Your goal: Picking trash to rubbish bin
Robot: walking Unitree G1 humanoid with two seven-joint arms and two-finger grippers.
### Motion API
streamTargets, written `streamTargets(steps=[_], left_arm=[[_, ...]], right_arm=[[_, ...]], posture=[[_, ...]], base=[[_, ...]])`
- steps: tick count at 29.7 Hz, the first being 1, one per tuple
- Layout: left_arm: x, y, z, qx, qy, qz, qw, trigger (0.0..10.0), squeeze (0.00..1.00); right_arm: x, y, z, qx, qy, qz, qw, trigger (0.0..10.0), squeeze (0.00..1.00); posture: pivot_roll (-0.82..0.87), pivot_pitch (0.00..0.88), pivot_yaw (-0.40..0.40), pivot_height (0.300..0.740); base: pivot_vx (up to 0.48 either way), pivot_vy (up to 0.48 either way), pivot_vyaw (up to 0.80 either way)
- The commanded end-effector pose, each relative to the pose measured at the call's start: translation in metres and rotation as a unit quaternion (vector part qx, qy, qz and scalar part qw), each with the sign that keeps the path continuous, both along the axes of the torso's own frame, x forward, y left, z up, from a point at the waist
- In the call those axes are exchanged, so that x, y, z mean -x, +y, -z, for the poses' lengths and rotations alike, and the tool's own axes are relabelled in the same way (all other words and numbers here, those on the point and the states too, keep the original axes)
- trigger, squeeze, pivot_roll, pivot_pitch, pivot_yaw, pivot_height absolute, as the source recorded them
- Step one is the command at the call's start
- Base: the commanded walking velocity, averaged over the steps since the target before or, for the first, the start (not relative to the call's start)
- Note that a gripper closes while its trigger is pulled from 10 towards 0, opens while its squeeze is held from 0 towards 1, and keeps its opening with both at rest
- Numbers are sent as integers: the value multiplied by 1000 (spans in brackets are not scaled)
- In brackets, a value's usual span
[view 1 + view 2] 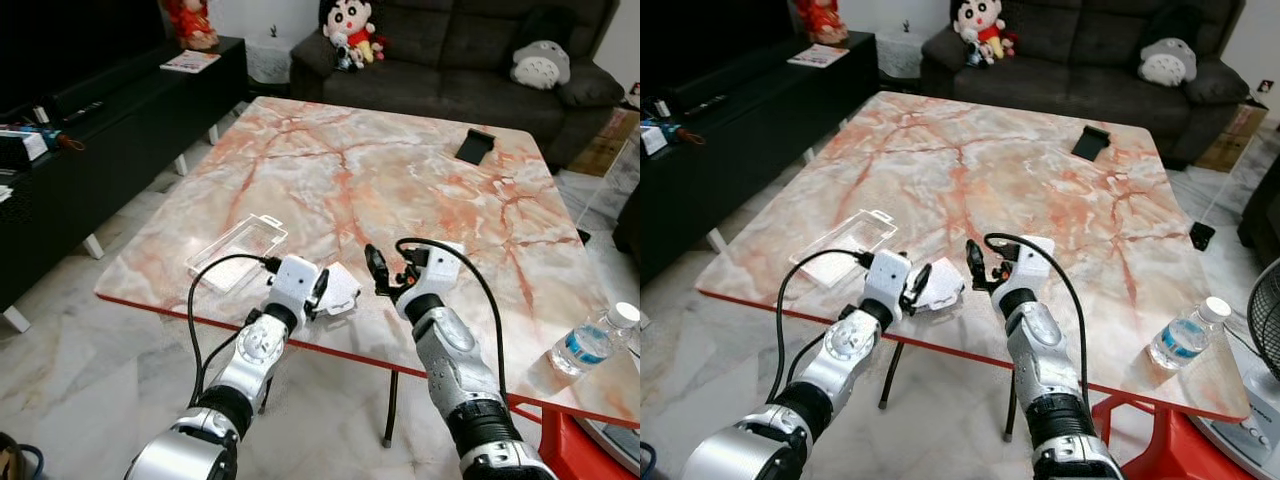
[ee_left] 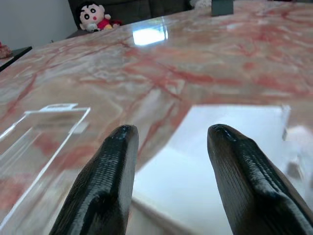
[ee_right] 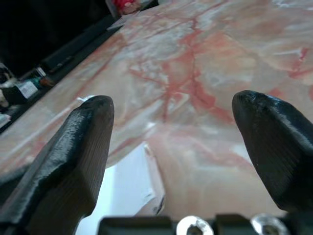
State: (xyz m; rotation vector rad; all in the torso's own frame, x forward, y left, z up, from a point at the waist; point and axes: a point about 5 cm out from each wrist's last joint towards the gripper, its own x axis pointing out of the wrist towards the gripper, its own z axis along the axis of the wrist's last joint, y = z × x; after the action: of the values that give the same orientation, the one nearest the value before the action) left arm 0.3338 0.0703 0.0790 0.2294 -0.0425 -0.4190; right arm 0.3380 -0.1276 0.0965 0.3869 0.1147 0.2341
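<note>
A flat white piece of trash lies on the marble table close to its front edge. My left gripper is right at the piece's left side and stands open. In the left wrist view its fingers hover apart over the white piece. My right gripper is just to the right of the piece, open wide, with nothing between its fingers; the white piece lies to their left. A clear plastic blister pack lies flat to the left.
A water bottle stands at the table's near right corner and a black phone lies at the far side. A dark sofa with plush toys is behind the table, and a black TV console runs along the left.
</note>
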Motion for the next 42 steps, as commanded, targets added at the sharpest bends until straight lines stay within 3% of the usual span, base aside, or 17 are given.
streamTargets(steps=[1, 7, 15, 21, 31, 42], left_arm=[[2, -4, 3, -14, 8, 15, 1000, 10000, 0], [0, -1, 2, -12, 7, 2, 1000, 10000, 0], [-13, 21, -13, 44, -9, -83, 996, 10000, 0], [-21, 29, -27, 72, -32, -117, 990, 10000, 0], [-22, 25, -29, 69, -37, -115, 990, 10000, 0], [-17, 12, -22, 37, -20, -70, 997, 10000, 0]], right_arm=[[1, -4, -2, -12, 6, 1, 1000, 10000, 0], [2, -6, 0, -42, 44, 4, 998, 10000, 0], [3, -2, 1, -56, 59, -3, 997, 10000, 0], [3, 0, 1, -62, 64, -6, 996, 10000, 0], [-2, 4, -2, -51, 57, -8, 997, 10000, 0], [-1, 14, 6, -77, 88, -30, 993, 10000, 0]], posture=[[-165, 4, -65, 740], [-162, 0, -70, 740], [-161, 0, -69, 740], [-158, 0, -69, 740], [-157, 1, -68, 740], [-151, 23, -73, 740]], base=[[0, 0, 0], [0, 0, 0], [0, 0, 0], [0, 0, 0], [0, 0, 0], [0, 0, 0]])
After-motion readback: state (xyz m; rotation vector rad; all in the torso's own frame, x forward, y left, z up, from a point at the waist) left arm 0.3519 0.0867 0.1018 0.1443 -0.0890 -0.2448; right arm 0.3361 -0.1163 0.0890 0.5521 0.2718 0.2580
